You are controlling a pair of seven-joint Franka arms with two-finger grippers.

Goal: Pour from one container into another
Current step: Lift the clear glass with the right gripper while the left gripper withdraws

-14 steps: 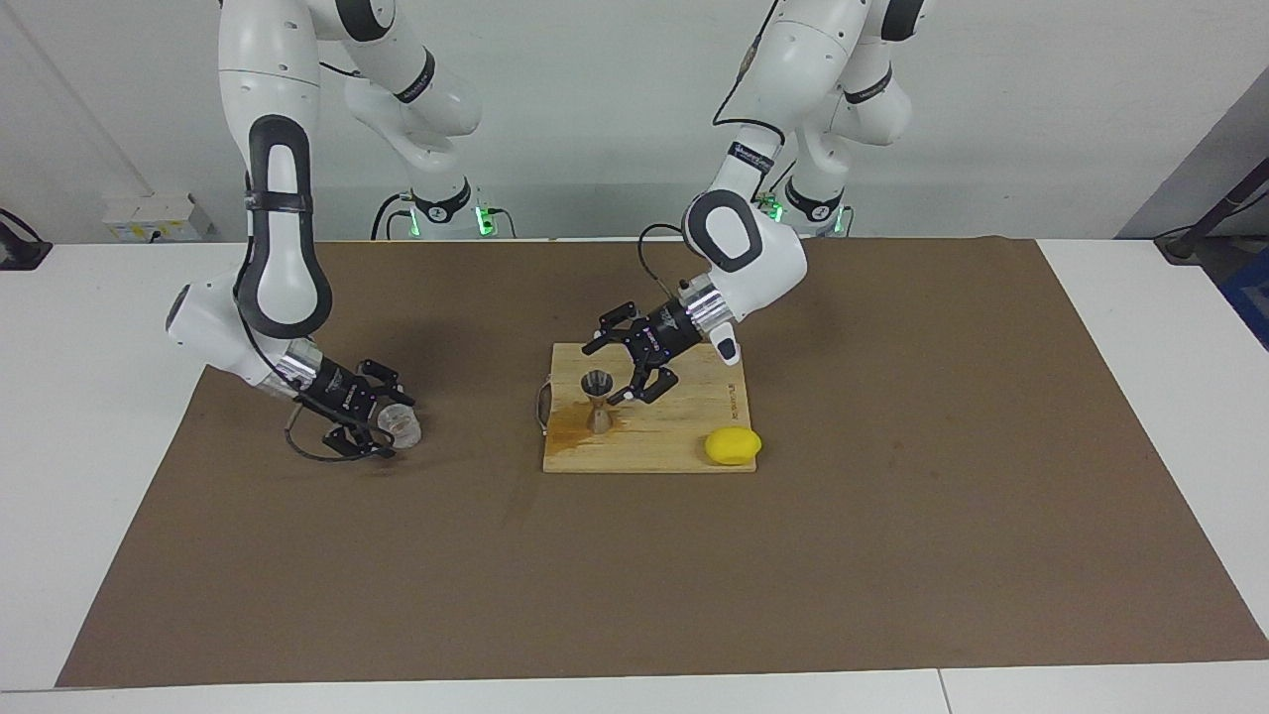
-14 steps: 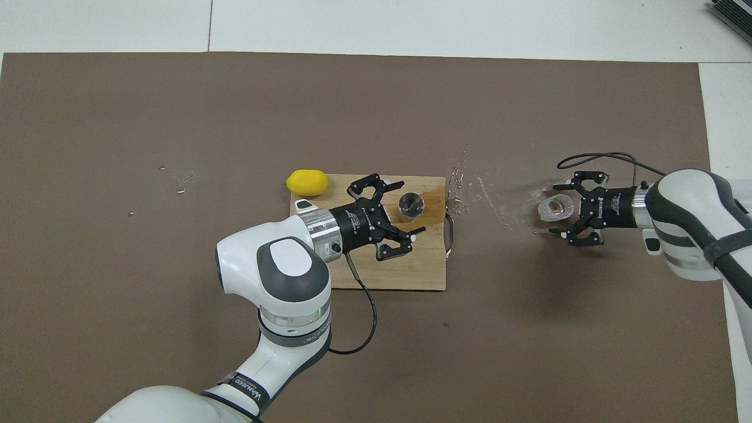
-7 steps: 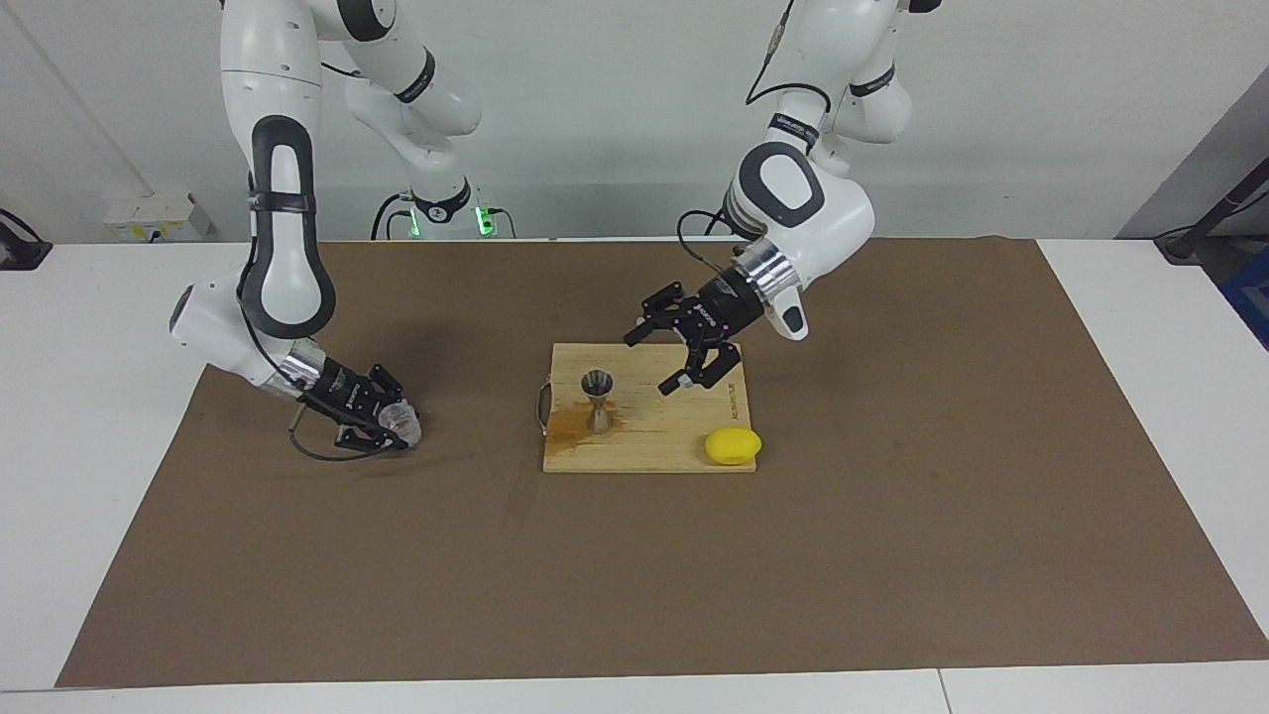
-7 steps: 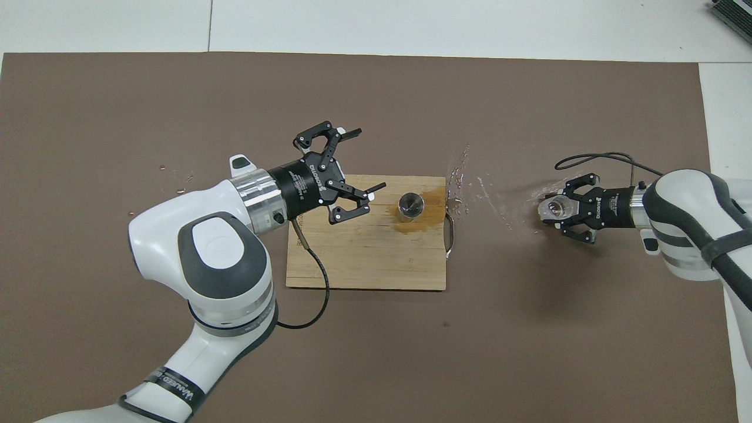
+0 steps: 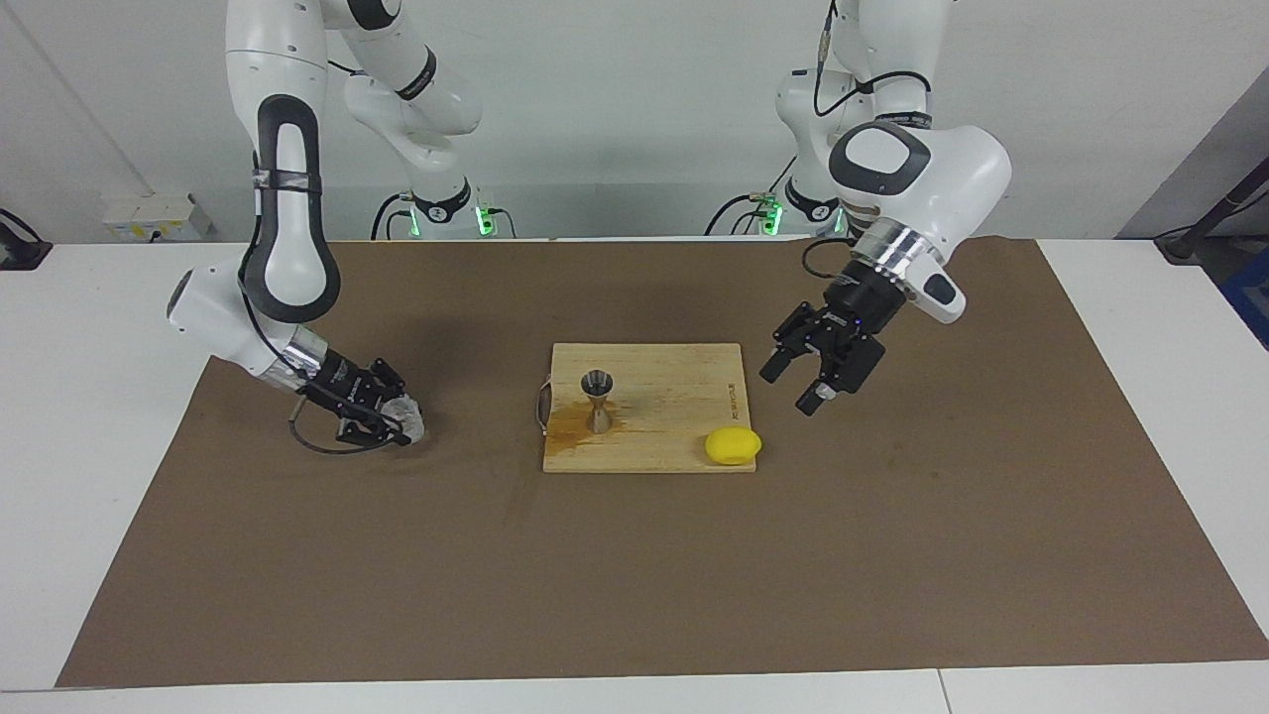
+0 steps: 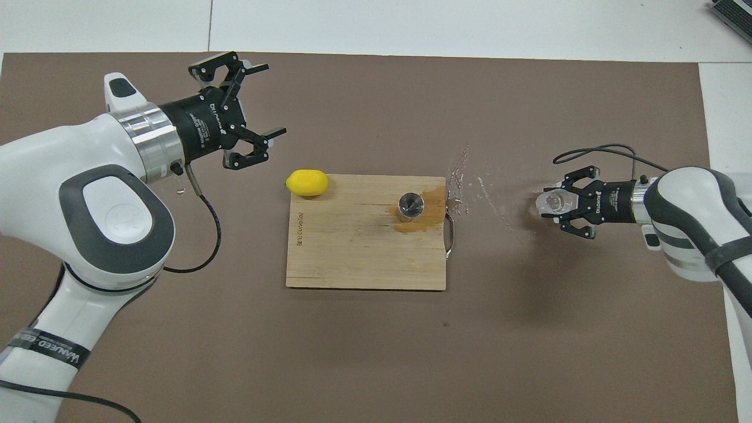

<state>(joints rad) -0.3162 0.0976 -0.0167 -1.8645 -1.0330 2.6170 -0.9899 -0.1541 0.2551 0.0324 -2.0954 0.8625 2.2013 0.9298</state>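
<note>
Jaws first: the right gripper (image 5: 402, 421) is clamped on the glass tumbler (image 5: 404, 418), low at the brown mat's right-arm end, while the left gripper (image 5: 811, 379) hangs with its fingers spread wide and nothing between them.

Largest first. A white table (image 5: 1140, 347) carries a brown mat (image 5: 892, 555) that covers most of it. Two white arms come in from the robots' edge. The left arm is moving away, raised over bare mat between the board and the mat's left-arm end.

A wooden cutting board (image 5: 684, 377) lies at the middle of the mat. A brown wet stain darkens the board's corner toward the right arm, and droplets glint on the mat (image 6: 487, 188) between that edge and the tumbler.

A yellow lemon (image 5: 733, 445) sits at the board's corner farthest from the robots, toward the left arm's end.

The silver jigger (image 5: 597, 399) stands upright on the board, touching the stain, open cone up.

The tumbler is a little larger than the jigger. It appears tipped in the grip, resting on or just above the mat; whether liquid is left in it cannot be told.

What matters for the next move: the jigger lies well apart from the tumbler, toward the table's middle, with its long axis vertical. The right arm is the nearer one and already has the glass, so it would likely have to lift and carry it across to the jigger's mouth.
</note>
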